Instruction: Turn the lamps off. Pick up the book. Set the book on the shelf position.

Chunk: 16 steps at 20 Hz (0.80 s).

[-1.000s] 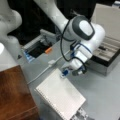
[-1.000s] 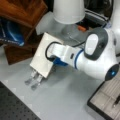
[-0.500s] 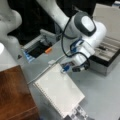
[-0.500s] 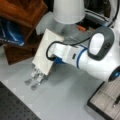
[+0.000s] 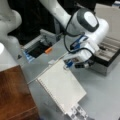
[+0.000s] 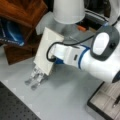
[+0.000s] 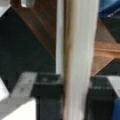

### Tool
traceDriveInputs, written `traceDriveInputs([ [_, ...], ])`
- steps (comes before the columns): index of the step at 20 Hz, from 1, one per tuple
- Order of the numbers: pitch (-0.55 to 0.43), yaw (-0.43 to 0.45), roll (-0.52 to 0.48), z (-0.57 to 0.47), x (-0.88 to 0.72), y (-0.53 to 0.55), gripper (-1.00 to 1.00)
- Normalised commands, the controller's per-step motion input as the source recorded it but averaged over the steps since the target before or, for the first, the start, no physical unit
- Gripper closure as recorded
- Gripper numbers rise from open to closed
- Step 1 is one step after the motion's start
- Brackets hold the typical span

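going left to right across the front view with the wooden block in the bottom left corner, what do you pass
wooden block → book, held by the tool at its upper edge → robot arm's white wrist → grey case with a black rim

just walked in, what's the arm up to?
The Panda's hand is clamped on one edge of the white spiral-bound book; the wrist view shows the book's edge between the two fingers. In a front view the book is tilted over the silver folding stand. The lampshade looks dull grey-white, not lit. The brown wooden block that serves as the shelf has a blue book in it.
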Motion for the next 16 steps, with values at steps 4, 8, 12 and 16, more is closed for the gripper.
traceDriveInputs([
  [4, 0.090, -0.074, -0.263, 0.34, 0.33, 0.14, 1.00],
  [8, 0.094, -0.065, -0.287, 0.34, 0.33, 0.10, 1.00],
  [12, 0.113, -0.095, -0.261, 0.41, 0.31, 0.07, 1.00],
  [16, 0.118, -0.125, -0.228, 0.56, 0.33, 0.09, 1.00],
])
